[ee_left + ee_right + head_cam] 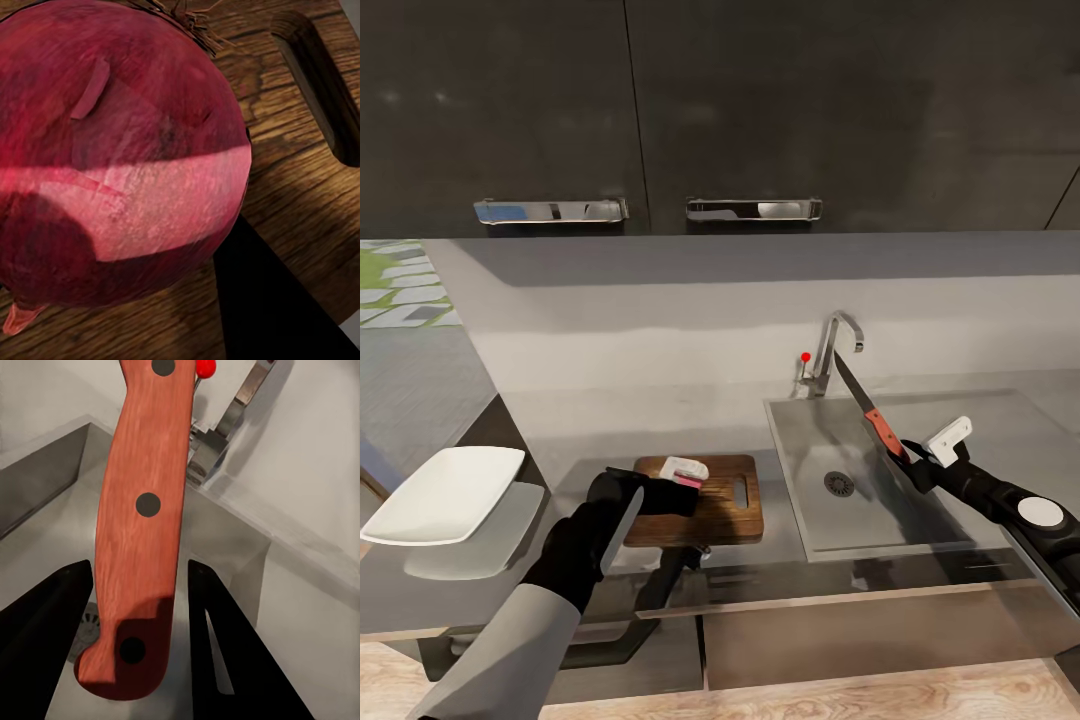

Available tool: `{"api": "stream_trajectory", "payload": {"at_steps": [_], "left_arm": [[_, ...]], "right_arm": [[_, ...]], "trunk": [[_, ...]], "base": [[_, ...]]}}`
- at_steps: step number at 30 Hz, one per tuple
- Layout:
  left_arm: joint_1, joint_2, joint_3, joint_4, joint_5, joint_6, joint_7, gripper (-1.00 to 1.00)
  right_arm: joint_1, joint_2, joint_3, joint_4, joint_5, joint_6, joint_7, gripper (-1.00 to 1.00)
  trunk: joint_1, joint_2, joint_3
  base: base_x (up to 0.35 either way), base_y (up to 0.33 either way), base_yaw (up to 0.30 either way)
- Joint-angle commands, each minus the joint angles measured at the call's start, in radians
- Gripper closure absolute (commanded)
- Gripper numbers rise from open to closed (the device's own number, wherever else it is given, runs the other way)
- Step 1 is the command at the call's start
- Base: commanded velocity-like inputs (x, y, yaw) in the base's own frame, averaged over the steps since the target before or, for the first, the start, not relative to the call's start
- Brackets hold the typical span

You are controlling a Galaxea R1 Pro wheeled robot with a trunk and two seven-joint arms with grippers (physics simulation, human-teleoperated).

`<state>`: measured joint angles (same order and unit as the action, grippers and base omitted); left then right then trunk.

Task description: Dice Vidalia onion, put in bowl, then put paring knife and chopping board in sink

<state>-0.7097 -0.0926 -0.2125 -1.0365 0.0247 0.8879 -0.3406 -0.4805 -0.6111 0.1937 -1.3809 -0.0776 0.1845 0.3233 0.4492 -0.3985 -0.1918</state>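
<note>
Right end effector (913, 466) clamped on paring knife (883, 431), above sink (880, 540).

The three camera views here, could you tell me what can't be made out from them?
- Head view: the Vidalia onion is mostly hidden by the left gripper over the chopping board.
- Left wrist view: the onion is so close that its edges are cut off, and the fingers' grip on it can't be seen.
- Right wrist view: the paring knife blade runs off the frame edge.
</note>
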Motion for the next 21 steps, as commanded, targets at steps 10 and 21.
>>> {"api": "stream_trajectory", "payload": {"at_steps": [10, 21], "left_arm": [[0.000, 0.011, 0.000, -0.032, -0.007, -0.037, -0.004, -1.00], [0.001, 0.040, -0.002, -0.199, -0.006, -0.030, -0.001, -1.00]], "right_arm": [[-0.001, -0.001, 0.001, -0.001, -0.008, 0.007, 0.001, 1.00], [-0.001, -0.001, 0.001, -0.001, -0.008, 0.007, 0.000, 1.00]], "trunk": [[0.001, -0.002, -0.002], [0.001, -0.002, -0.002]], "base": [[0.000, 0.000, 0.000], [0.000, 0.000, 0.000]]}}
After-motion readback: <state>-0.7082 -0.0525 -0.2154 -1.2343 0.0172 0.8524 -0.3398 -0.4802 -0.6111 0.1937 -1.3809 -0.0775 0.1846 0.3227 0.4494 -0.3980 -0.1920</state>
